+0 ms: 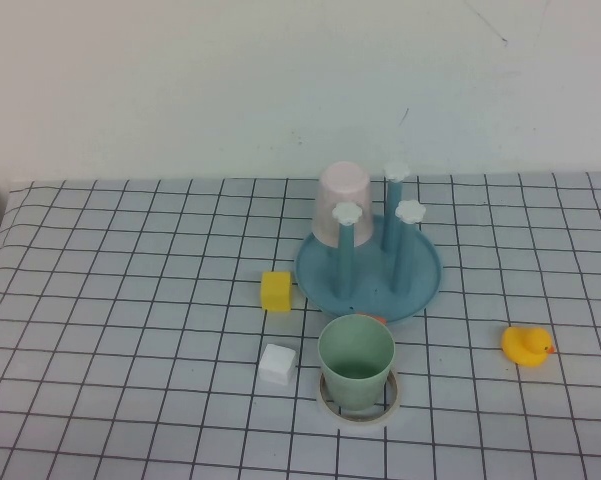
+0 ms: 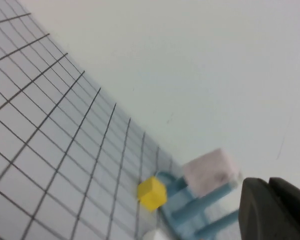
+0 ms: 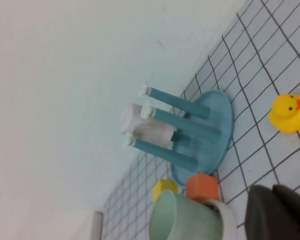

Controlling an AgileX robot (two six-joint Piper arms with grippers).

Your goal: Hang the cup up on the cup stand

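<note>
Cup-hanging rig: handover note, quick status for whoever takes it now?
Left gripper: only a dark edge shows in its wrist view; parked off the table in the high view. Right gripper: same.
Green cup stands upright inside a tape ring, in front of the cup stand.
Pink cup already hangs upside down on a peg.
Done: nothing for the green cup.
Left: grasp, invert, hang on a free peg.

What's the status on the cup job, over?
Left gripper and right gripper both off the table, parked. Cup upright inside tape ring, unhung. Stand behind it; pink cup on one peg, orange block between.
</note>
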